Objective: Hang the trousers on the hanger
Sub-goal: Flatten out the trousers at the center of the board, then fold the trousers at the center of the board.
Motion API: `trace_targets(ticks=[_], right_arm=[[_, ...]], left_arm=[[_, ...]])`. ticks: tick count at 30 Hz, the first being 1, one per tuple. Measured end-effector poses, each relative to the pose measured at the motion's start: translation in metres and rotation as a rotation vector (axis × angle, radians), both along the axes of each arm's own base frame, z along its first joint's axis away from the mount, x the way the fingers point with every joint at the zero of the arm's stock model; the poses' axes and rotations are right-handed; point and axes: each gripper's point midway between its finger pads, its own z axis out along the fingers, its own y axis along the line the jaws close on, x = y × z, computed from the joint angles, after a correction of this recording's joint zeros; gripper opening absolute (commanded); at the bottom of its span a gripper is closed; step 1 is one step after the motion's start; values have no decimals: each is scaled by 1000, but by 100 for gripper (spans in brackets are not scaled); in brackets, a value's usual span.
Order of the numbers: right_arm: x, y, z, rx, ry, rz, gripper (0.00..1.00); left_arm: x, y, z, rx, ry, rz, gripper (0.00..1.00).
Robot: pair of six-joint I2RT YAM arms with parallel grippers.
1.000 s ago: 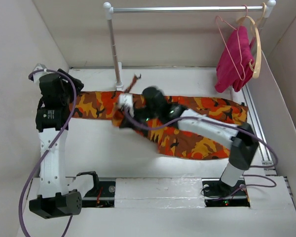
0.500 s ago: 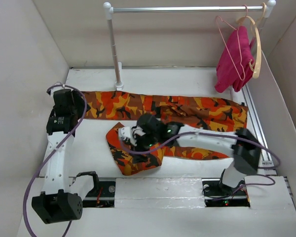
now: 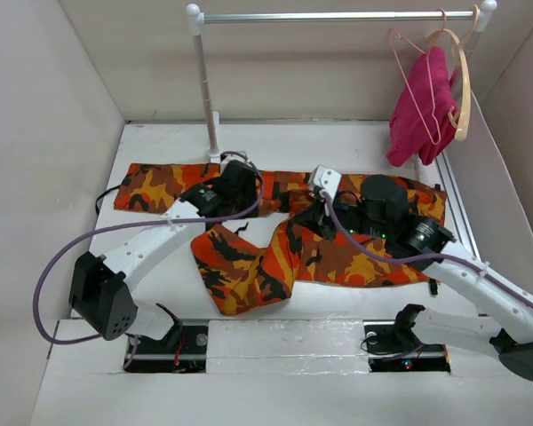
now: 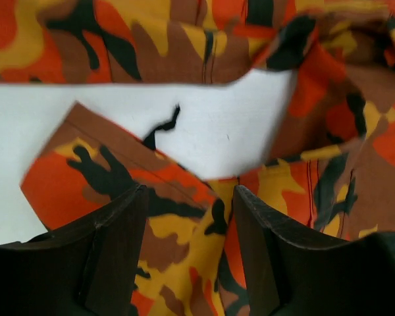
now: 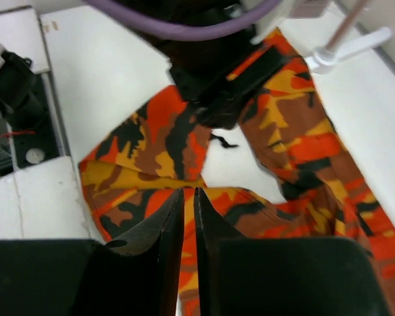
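The camouflage trousers (image 3: pixel 373 200) lie flat across the table (image 3: pixel 160 257). One leg runs along the back, and the other is folded forward with its end near the front (image 3: pixel 240 275). My left gripper (image 3: pixel 240 209) is open over the middle of the trousers; in the left wrist view its jaws (image 4: pixel 189 194) stand wide apart above the cloth (image 4: pixel 342 131). My right gripper (image 3: pixel 295 226) is shut high over the fold; the right wrist view (image 5: pixel 189 192) shows nothing gripped. The pink wire hanger (image 3: pixel 400 44) hangs on the rail at the back right.
A clothes rack with an upright pole (image 3: pixel 204 80) and a top rail (image 3: pixel 338 16) stands at the back. A magenta cloth (image 3: pixel 422 106) and a pale wooden hanger (image 3: pixel 463 89) hang by the pink hanger. Walls close in on both sides.
My right gripper dragged one trouser leg forward, then drew back to the right, leaving the leg folded toward the front. My left arm swung from the far left end to the trousers' middle.
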Motion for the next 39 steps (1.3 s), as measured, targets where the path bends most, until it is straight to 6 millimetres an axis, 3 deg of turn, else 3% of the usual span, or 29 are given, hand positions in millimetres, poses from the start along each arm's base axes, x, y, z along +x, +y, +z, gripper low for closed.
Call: trace_targets(ticks=[2, 5, 8, 12, 17, 22, 28, 29, 33, 36, 39], right_arm=[[3, -15, 3, 4, -7, -53, 31], [3, -38, -1, 13, -6, -114, 40], [1, -60, -14, 9, 7, -162, 40], [-1, -69, -31, -4, 40, -168, 40], [-11, -71, -60, -45, 116, -138, 40], [-20, -75, -60, -35, 122, -126, 40], [-27, -76, -64, -31, 136, -111, 40], [-27, -76, -65, -32, 140, -109, 39], [-28, -74, -73, -45, 165, -102, 39], [-30, -71, -77, -54, 179, -92, 39], [-31, -69, -80, -52, 186, -87, 39]], left_arm=[[-17, -12, -10, 8, 25, -1, 51], [-44, -13, -34, 45, 73, 20, 49], [-67, -21, -62, 124, 133, 5, 47], [-81, -36, -96, 200, 191, -13, 41], [-74, -33, -113, 215, 207, 54, 38], [-60, -30, -122, 186, 196, 109, 40], [-57, -44, -142, 179, 208, 71, 45], [-58, -46, -145, 185, 212, 61, 43], [-59, -53, -148, 196, 203, 41, 9], [-58, -49, -148, 210, 198, 57, 0], [-54, -42, -146, 211, 196, 89, 0]])
